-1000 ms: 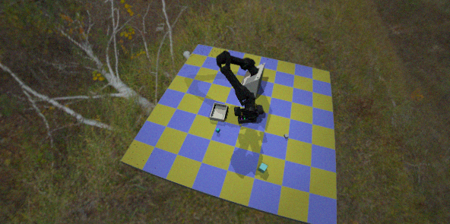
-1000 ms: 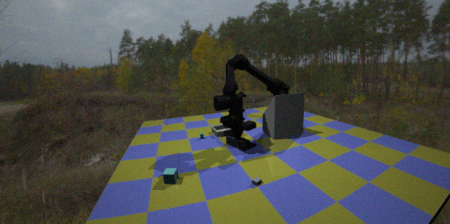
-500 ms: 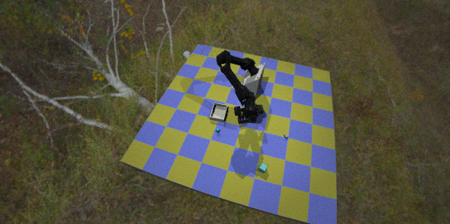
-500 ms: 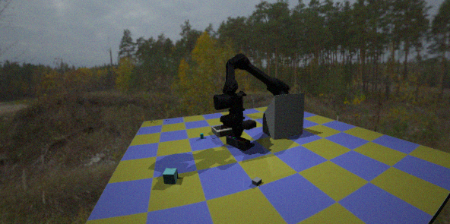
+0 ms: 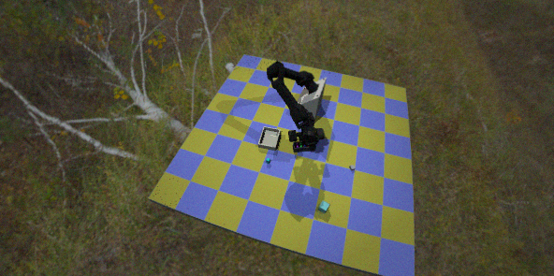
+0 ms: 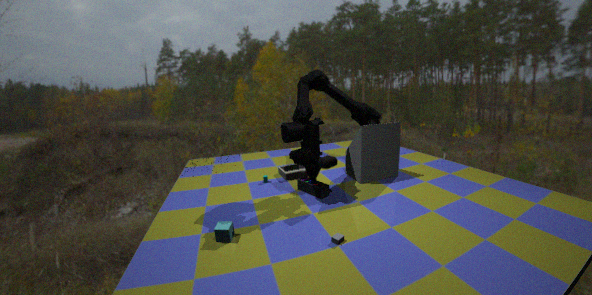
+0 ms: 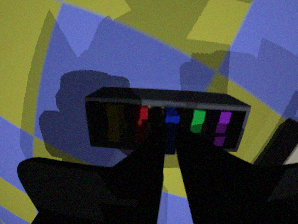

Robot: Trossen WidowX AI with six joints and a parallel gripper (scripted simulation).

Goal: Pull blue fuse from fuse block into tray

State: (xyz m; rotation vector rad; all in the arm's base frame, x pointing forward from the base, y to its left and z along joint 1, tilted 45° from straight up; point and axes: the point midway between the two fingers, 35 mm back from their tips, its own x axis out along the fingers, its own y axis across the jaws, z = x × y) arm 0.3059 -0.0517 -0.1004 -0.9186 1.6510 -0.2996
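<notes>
Wrist view puts the gripper (image 7: 169, 156) right over the block (image 7: 166, 123), its two dark fingers drawn in close with the blue fuse (image 7: 172, 119) pinched between their tips. So the jaws are clamped on that fuse, which looks to be sitting in its slot in the middle of the row, not yet lifted clear.

To either side of it stand the red fuse (image 7: 143, 113) and the green fuse (image 7: 197, 120), both near the fingers, with a purple fuse (image 7: 224, 119) further right and a dim yellowish one (image 7: 115, 119) at the left end. The gaps are narrow, so I'd say any sideways drift on the way up would brush a neighbour.

The fuse looks like a small, stiff plastic piece: light, hard, probably smooth-sided and seated with some friction. Its exposed top is the only place to hold, which is where the fingers are. A firm pinch and a dead-vertical pull should suit it; a tilted grip could let it slip or jam.

From the top view the tray (image 5: 269, 138) sits just beside the gripper (image 5: 305, 141) on the checkered mat (image 5: 370, 225). Small cubes lie well apart from the work.
</notes>
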